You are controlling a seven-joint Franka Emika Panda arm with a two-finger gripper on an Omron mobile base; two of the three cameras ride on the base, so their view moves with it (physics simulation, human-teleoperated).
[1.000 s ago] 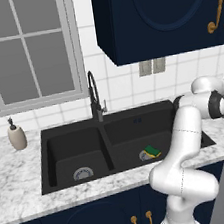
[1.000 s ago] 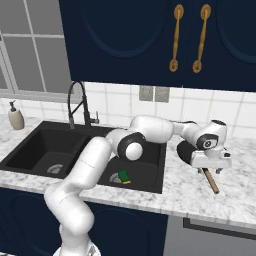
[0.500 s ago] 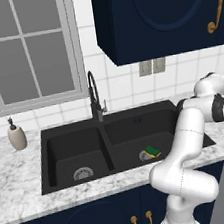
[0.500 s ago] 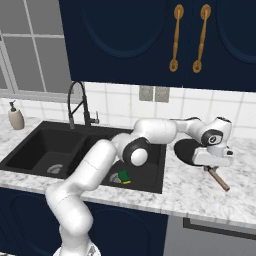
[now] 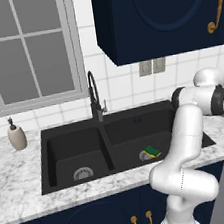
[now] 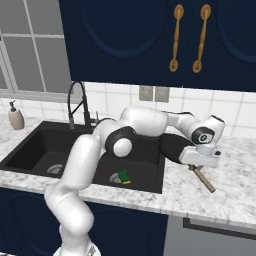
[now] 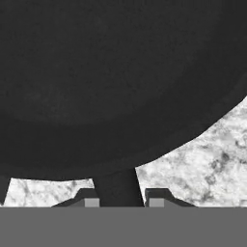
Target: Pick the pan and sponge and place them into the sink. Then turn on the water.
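A: Where is the pan?

B: The black pan [image 6: 174, 148] is held up off the marble counter [image 6: 235, 200], at the sink's right edge. Its brown handle [image 6: 204, 179] points toward the near right. In the hand view the pan's dark bowl [image 7: 116, 82] takes up most of the picture, with speckled counter [image 7: 193, 164] showing beyond its rim.

A: And the claw?

B: The claw [image 6: 196, 166] is at the handle, where it joins the pan. In the hand view the dark base of the handle [image 7: 117, 188] runs between the two fingertips [image 7: 86, 197], which stand close on either side of it. The claw is closed on the handle.

A: Where is the sponge?

B: The sponge [image 5: 152, 151], green over yellow, lies in the right basin of the sink, beside the round silver drain [image 5: 144, 156]. The right base view shows it there too, near the front wall of that basin.

A: What else is around the sink?

B: A tall black faucet [image 5: 96, 98] rises behind the divider between the two basins. A beige soap bottle [image 5: 16, 136] stands on the counter to the far left, under the window [image 5: 24, 50]. Navy cabinets [image 6: 150, 40] with brass handles hang above.
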